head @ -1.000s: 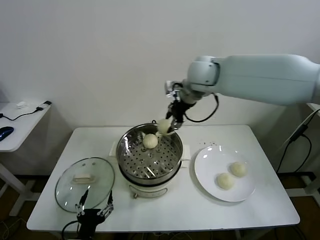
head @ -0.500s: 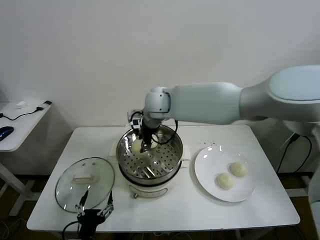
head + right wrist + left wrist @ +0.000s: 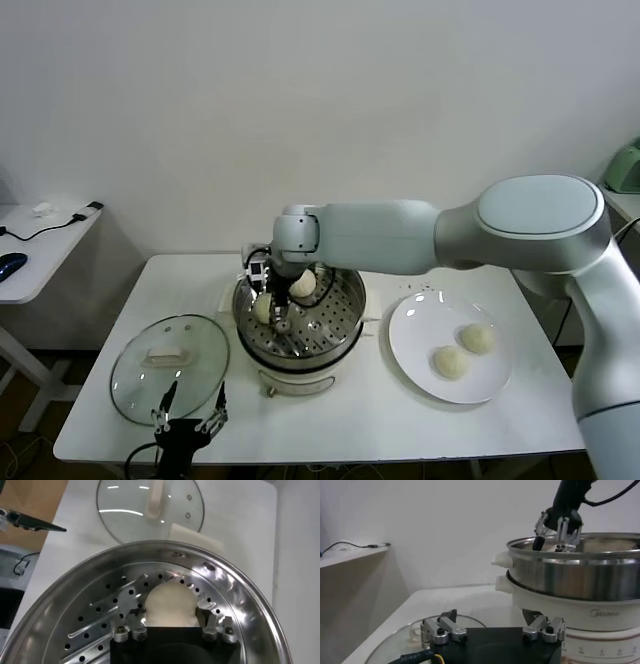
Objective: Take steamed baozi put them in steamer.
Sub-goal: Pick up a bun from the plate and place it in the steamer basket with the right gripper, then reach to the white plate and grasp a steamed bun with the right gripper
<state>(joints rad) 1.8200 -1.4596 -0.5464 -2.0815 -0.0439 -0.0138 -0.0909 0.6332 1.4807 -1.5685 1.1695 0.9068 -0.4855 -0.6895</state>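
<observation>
One steamed baozi (image 3: 263, 310) was low in the left part of the steamer (image 3: 300, 316), on the perforated tray (image 3: 105, 611), and my right gripper (image 3: 273, 312) was around it. In my right wrist view this bun (image 3: 170, 605) sat between my two fingers (image 3: 209, 620), which stood on either side of it, and my jaws were wide open, not closed on the bun. A second baozi (image 3: 303, 284) lay further back in the steamer, a little to the right of the first one and apart from it. Two more baozi (image 3: 450, 361) were on the white plate (image 3: 412, 346), to the right of the steamer, near each other.

My right arm (image 3: 420, 236) reached from the right side across the steamer. The steamer stood in the middle of the white table (image 3: 350, 420).

The glass lid (image 3: 170, 355) lay flat on the table, to the left of the steamer. My left gripper (image 3: 187, 415) hung at the near edge of the lid, with its jaws apart and nothing between them.
</observation>
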